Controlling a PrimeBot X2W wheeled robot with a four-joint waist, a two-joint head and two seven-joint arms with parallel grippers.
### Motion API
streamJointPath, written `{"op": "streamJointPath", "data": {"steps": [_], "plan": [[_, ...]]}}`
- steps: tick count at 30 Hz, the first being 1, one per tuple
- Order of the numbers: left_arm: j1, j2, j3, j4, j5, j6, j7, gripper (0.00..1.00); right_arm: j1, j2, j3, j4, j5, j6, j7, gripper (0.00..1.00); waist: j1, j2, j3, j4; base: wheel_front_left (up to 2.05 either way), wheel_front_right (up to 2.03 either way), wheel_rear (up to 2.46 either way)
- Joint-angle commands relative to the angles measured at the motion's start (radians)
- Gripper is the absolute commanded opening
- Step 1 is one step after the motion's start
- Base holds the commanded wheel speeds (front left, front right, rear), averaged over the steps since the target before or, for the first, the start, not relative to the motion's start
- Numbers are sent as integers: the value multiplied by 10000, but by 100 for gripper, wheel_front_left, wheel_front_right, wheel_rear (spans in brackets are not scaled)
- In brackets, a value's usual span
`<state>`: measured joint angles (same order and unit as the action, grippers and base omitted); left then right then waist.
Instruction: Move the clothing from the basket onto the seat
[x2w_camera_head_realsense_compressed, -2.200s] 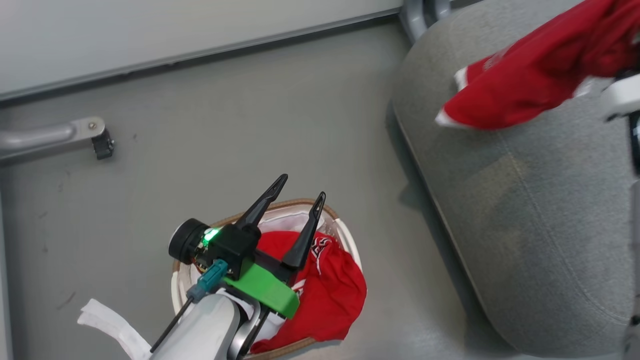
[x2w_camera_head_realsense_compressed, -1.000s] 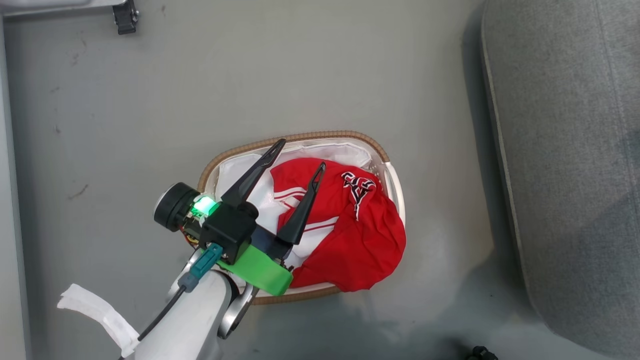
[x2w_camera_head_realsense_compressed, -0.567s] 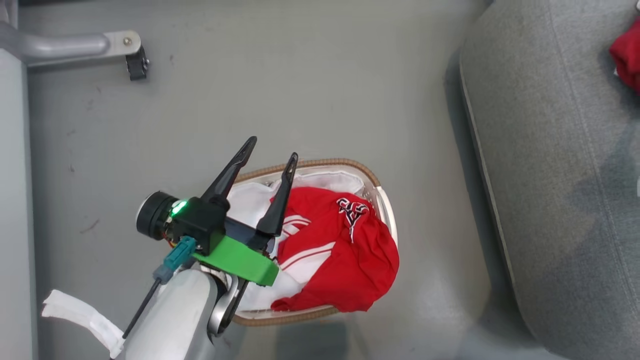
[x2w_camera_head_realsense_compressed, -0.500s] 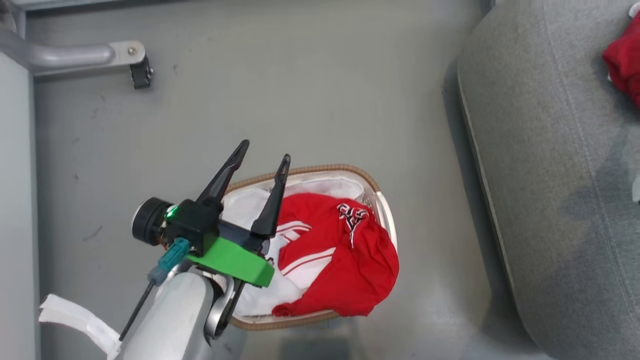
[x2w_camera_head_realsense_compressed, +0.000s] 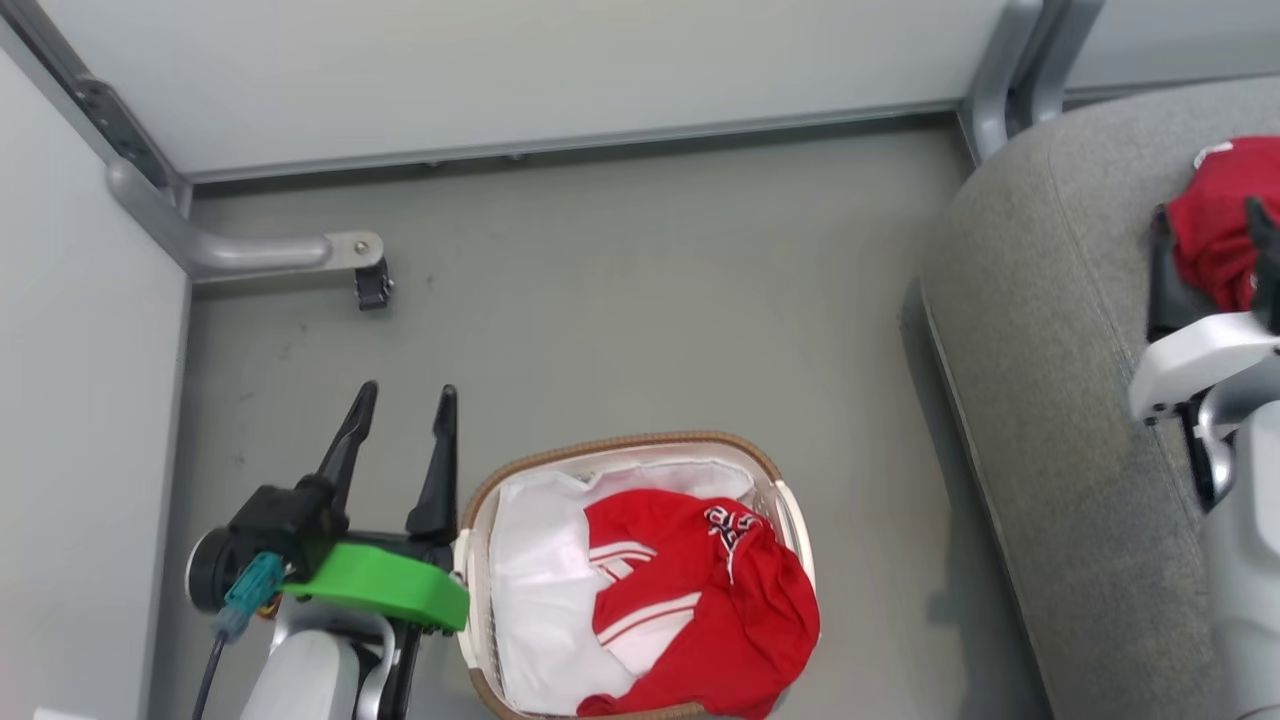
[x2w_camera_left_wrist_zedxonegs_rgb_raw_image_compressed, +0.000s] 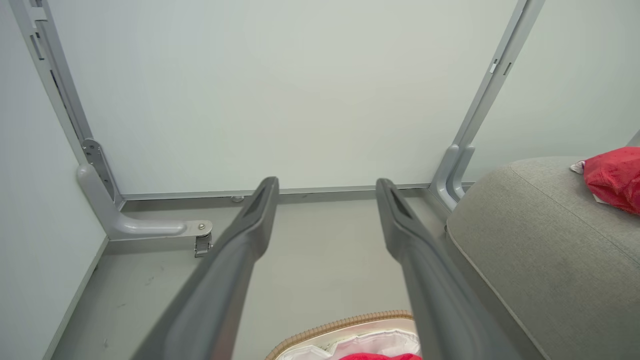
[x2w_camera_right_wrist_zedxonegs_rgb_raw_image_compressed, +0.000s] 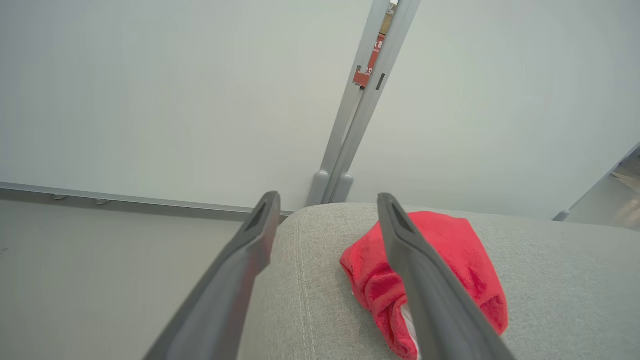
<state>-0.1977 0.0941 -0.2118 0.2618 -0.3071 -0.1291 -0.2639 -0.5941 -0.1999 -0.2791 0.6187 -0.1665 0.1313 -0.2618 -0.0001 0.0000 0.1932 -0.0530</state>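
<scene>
Clothing (x2w_camera_head_realsense_compressed: 700, 600) in the basket (x2w_camera_head_realsense_compressed: 620, 443) lies just right of the open, empty left tool (x2w_camera_head_realsense_compressed: 408, 390); the right tool (x2w_camera_right_wrist_zedxonegs_rgb_raw_image_compressed: 327, 197), also open, hovers well apart over the seat (x2w_camera_head_realsense_compressed: 1050, 400).

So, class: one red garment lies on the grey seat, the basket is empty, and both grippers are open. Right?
No. The basket is not empty: a red garment lies in it, as the head view shows. The other garment does lie on the seat; the left gripper and right gripper are open.
</scene>
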Motion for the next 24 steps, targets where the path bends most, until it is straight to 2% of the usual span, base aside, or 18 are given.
{"op": "streamJointPath", "data": {"steps": [1, 12, 24], "plan": [[284, -50, 222, 45, 47, -26, -8, 100, 307, 151, 153, -177, 180, -10, -49, 100, 1, 0, -638, 359, 0, 0, 0], [1445, -309, 1373, 272, 236, -26, -9, 100, 2104, 1339, 1492, -1215, 1160, -9, -49, 100, 1, 0, -1415, 736, 0, 0, 0], [2272, -398, 1622, 243, 166, -26, -9, 100, 3788, 1474, 2738, -1805, 2872, -9, -49, 100, 1, 0, -1806, 751, 0, 0, 0]]}}
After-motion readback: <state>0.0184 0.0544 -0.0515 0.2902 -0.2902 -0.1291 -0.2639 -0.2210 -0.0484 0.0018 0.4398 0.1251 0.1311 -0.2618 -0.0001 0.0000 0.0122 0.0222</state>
